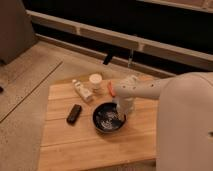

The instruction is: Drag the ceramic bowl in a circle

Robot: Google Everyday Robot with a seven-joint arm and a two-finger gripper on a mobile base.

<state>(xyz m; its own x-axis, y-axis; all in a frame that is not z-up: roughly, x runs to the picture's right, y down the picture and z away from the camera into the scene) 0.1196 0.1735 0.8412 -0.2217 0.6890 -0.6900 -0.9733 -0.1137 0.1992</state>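
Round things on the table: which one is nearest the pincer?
The black ceramic bowl; the pincer reaches into its right side. The small white cup sits apart.

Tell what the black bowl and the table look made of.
The ceramic bowl: glazed ceramic, likely, given its glossy black surface with pale ring glints. The table: pale matte wood, with plank seams. The pincer sits at the bowl's right rim.
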